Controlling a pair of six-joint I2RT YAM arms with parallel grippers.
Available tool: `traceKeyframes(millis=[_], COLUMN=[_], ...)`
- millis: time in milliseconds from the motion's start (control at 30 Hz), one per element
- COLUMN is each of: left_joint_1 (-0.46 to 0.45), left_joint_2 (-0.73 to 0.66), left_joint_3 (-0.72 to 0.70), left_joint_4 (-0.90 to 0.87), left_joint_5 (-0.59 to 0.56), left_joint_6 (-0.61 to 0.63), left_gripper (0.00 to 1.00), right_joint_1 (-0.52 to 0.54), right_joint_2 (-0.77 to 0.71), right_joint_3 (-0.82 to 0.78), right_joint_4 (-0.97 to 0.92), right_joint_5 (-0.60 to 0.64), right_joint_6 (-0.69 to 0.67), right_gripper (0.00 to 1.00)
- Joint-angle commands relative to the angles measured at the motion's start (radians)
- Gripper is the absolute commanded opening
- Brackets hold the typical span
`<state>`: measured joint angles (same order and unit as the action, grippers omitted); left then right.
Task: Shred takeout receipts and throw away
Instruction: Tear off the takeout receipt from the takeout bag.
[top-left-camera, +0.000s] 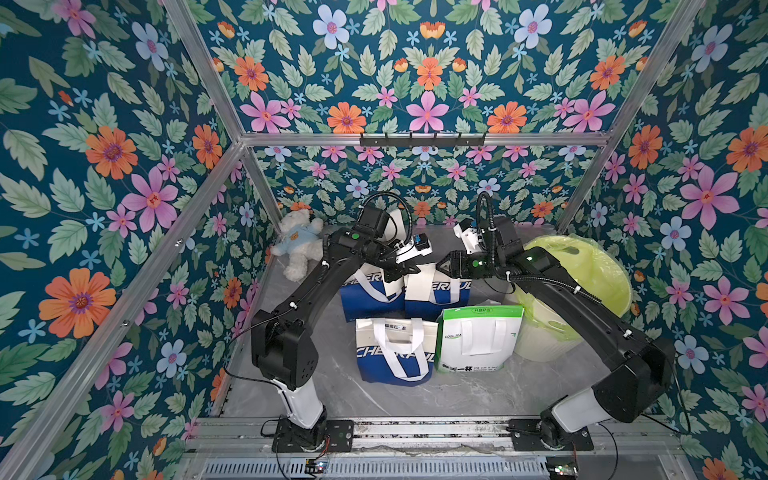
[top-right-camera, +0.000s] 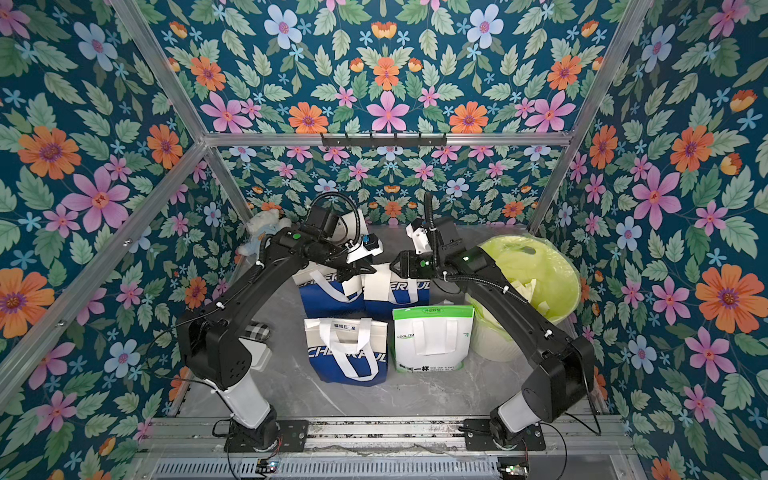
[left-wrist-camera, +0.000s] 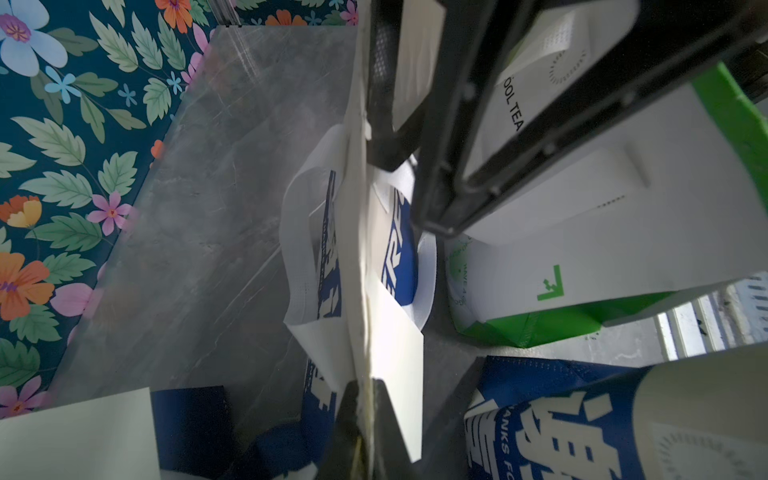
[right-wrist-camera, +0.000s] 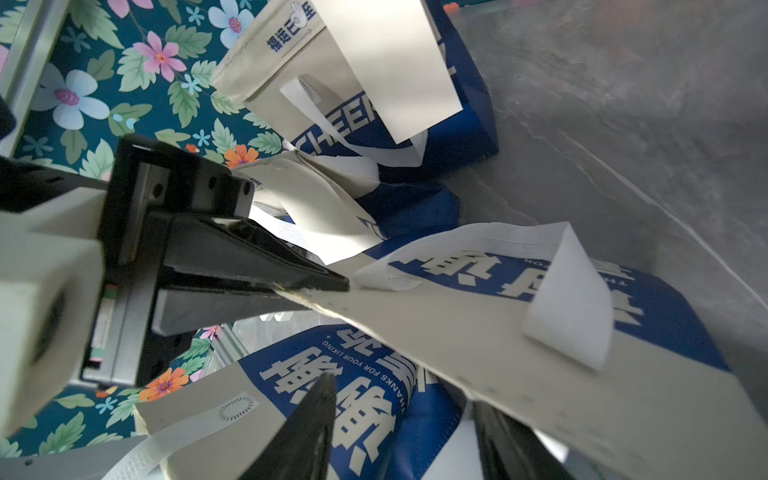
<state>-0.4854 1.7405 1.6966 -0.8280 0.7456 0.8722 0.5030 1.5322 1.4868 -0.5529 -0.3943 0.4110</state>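
Left gripper is pinched tight on the rim of the rear right bag by the white receipt, with the bag edge-on between its fingers. Right gripper hangs just beside it, jaws partly apart, nothing in them. A second receipt drapes the rear left bag.

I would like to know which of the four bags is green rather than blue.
The front bag beside the bin: white with a green top band and COOL TEA print. The rest are blue and white.
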Motion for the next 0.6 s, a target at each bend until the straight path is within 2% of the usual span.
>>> traceKeyframes(millis=[0,300,433,567], left_joint_1=[-0.001,0.001,0.003,0.004], left_joint_2=[-0.008,-0.033,-0.032,-0.042], left_joint_3=[-0.04,-0.121,-0.124,-0.137], left_joint_4=[-0.036,0.045,0.047,0.086], left_joint_5=[0.044,0.116,0.122,0.12], left_joint_6=[0.024,0.027,0.026,0.005], left_gripper=[0.0,0.0,0.0,0.0], right_joint_1=[0.0,-0.001,0.0,0.0], right_joint_2=[0.015,0.035,0.063,0.059], right_joint_3=[-0.009,-0.097,-0.105,-0.124], right_joint_4=[0.122,0.339,0.379,0.422], right_joint_5=[-0.024,-0.204,-0.303,-0.333], right_joint_6=[-0.058,-0.131,-0.132,-0.116], right_gripper=[0.56,0.58,0.46,0.31])
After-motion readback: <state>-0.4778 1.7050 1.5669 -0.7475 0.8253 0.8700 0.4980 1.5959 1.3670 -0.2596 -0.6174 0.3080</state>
